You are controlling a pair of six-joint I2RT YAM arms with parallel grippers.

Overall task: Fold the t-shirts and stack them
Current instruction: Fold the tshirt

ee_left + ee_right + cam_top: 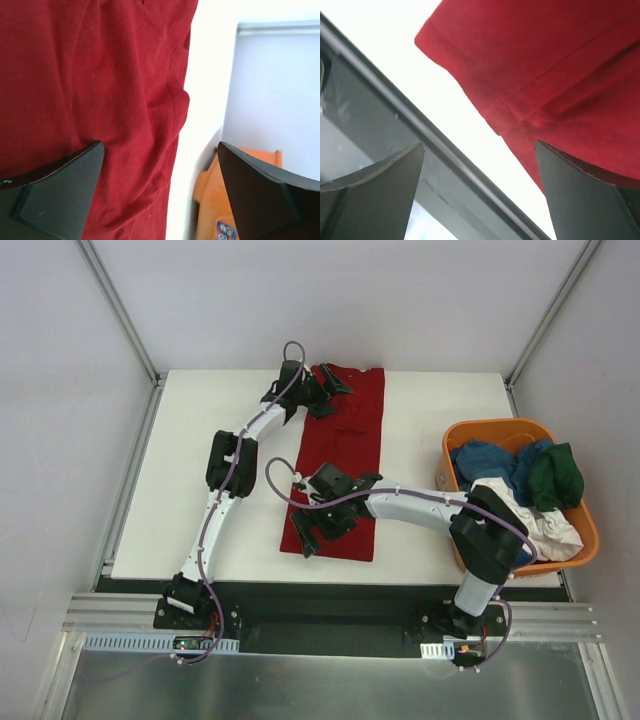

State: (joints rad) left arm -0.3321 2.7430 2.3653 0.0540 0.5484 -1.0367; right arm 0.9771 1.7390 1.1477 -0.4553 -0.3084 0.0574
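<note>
**A:** How does the dark red t-shirt (340,455) look?

**B:** It is folded lengthwise into a long narrow strip and lies flat on the white table (200,480). It sits about mid-table and runs from the far edge almost to the near one. A few shallow creases cross it.

**A:** And the pincers?

**B:** The left gripper (322,390) is at the strip's far left corner. The right gripper (318,525) is over its near left corner. Both are spread wide with nothing between the jaws. I cannot tell whether either touches the cloth.

**A:** What do the wrist cameras add?

**B:** The left wrist view shows the weave up close, with soft folds and a stitched seam near the cloth's edge. Bright table lies beside it, and a bit of the orange plastic basket (490,424) shows beyond. The right wrist view shows the hemmed corner of the shirt close to the table's edge, and a dark rail (360,100) past that.

**A:** And the overhead view alone?

**B:** It shows what is in the basket at the table's right end. A blue t-shirt (485,462), a dark green t-shirt (557,478) and a white t-shirt (535,525) are bunched together, the white one nearest.
</note>
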